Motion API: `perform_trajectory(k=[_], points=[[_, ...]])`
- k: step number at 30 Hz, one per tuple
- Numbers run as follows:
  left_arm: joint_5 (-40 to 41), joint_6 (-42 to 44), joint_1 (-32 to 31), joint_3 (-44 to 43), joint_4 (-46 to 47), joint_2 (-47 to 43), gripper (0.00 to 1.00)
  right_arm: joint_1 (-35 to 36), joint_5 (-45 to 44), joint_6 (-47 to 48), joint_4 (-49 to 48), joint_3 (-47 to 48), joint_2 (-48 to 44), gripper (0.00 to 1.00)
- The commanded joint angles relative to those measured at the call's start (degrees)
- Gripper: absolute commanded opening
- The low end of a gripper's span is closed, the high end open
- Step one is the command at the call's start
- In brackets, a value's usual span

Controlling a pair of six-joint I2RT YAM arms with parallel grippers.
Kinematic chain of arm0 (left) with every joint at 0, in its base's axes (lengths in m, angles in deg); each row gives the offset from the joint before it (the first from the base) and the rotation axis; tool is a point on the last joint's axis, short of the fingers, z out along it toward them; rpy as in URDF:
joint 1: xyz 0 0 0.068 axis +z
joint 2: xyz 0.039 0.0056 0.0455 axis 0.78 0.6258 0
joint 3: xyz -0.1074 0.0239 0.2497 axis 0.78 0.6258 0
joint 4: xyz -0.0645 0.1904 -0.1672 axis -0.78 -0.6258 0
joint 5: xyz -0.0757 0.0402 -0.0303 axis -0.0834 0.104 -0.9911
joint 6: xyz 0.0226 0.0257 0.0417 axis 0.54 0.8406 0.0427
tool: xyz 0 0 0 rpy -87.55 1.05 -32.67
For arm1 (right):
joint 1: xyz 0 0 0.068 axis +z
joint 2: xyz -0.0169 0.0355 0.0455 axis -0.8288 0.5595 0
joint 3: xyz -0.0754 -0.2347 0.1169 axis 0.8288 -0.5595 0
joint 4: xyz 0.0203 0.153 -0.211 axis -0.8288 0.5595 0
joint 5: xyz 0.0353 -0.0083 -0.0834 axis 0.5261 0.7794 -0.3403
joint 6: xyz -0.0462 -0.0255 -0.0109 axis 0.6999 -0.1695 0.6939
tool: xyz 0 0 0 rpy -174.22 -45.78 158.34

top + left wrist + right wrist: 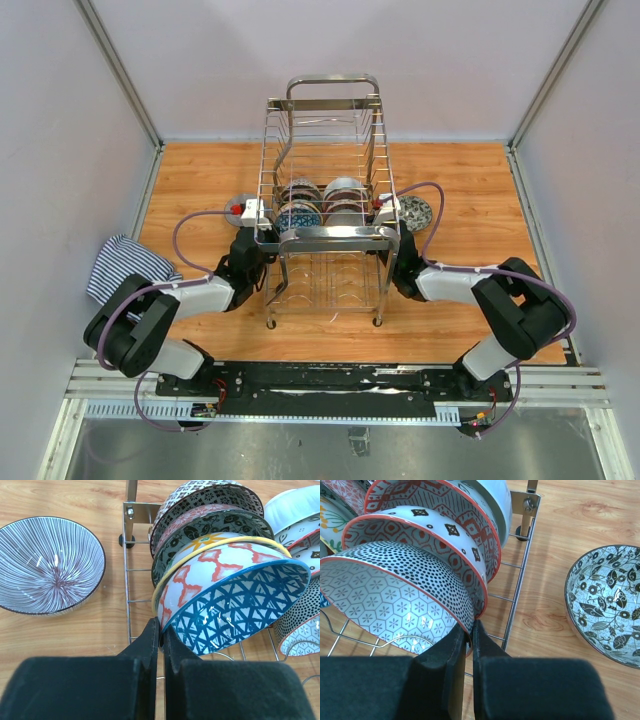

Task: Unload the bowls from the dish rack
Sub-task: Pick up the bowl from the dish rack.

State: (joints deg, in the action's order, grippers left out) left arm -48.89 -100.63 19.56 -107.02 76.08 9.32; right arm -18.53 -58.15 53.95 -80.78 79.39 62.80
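The chrome dish rack (325, 150) stands mid-table with several bowls (322, 203) on edge in two rows. My left gripper (161, 630) is shut on the rim of the front left bowl (235, 605), which has a blue triangle pattern inside. On the right row, my right gripper (471, 627) is shut on the rim of the front bowl (385, 600), black-dotted outside with hexagon flowers inside. From above, the left gripper (268, 232) and right gripper (385, 225) flank the rack's near end.
A purple-striped bowl (47, 565) sits upright on the wood left of the rack, and a black leaf-pattern bowl (607, 605) sits right of it. A striped cloth (125, 265) lies at the left table edge. Rack wires (520, 570) run close beside both grippers.
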Motion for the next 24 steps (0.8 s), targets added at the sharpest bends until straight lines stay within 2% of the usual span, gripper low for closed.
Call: perform_trajectory(k=[1, 24], points=[[0.17, -0.22, -0.29, -2.34, 6.09, 0.28, 0.01, 0.86, -1.04, -1.53, -7.07, 2.43, -0.05, 0.01], [-2.18, 0.66, -0.38, -3.86, 4.51, 1.75, 0.00, 0.80, -1.30, -2.44, -10.20, 3.93, 2.03, 0.01]])
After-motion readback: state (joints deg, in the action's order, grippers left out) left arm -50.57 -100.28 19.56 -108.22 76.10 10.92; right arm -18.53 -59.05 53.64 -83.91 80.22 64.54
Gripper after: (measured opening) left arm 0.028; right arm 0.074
